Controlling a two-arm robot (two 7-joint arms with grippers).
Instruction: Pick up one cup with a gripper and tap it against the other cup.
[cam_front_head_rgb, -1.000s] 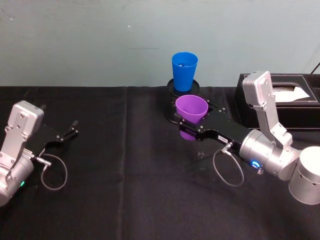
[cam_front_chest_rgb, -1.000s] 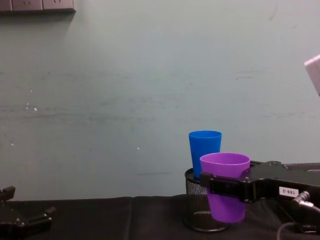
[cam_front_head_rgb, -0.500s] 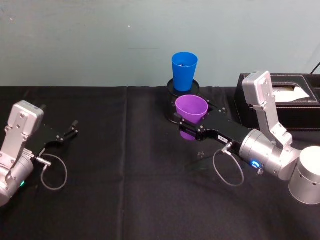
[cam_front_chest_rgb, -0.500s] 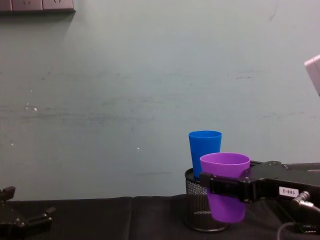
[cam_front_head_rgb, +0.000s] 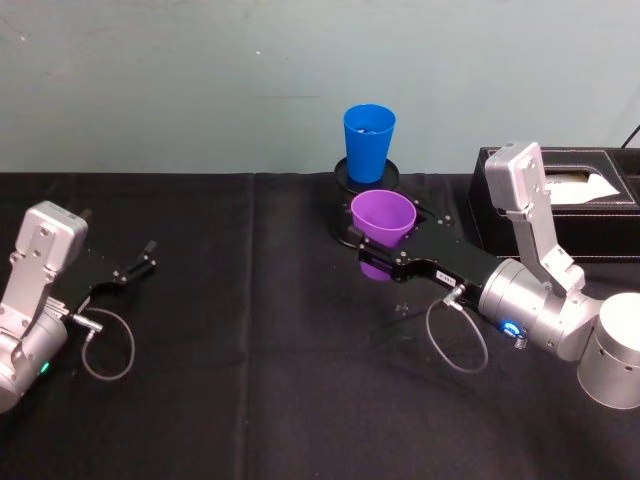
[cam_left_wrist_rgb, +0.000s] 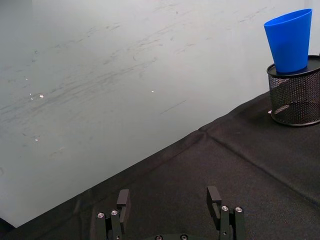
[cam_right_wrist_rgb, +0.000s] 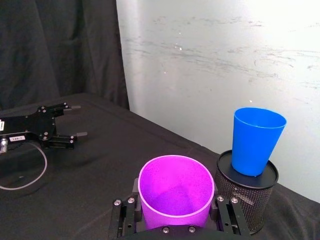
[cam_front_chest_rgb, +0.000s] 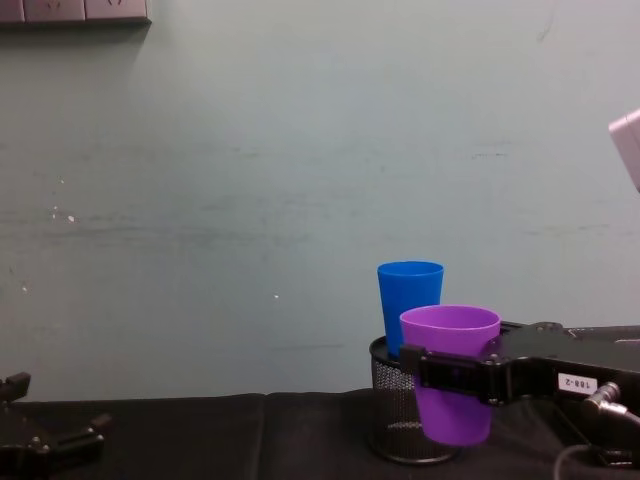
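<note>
My right gripper (cam_front_head_rgb: 372, 250) (cam_right_wrist_rgb: 176, 212) (cam_front_chest_rgb: 445, 372) is shut on the purple cup (cam_front_head_rgb: 382, 219) (cam_right_wrist_rgb: 176, 190) (cam_front_chest_rgb: 451, 371), holding it upright above the black table. The blue cup (cam_front_head_rgb: 368, 141) (cam_right_wrist_rgb: 255, 140) (cam_front_chest_rgb: 409, 303) stands upright on top of a black wire-mesh pen holder (cam_right_wrist_rgb: 244, 197) (cam_front_chest_rgb: 392, 415) just behind the purple one; whether the two cups touch I cannot tell. My left gripper (cam_front_head_rgb: 140, 262) (cam_left_wrist_rgb: 167, 202) rests open at the table's left side, with nothing between its fingers.
A black tissue box (cam_front_head_rgb: 580, 200) sits at the back right, behind my right arm. A black cloth covers the table (cam_front_head_rgb: 250, 350), and a pale wall stands close behind the cups. A cable loops near each wrist.
The purple cup has not moved in my right gripper. The left arm has stayed put.
</note>
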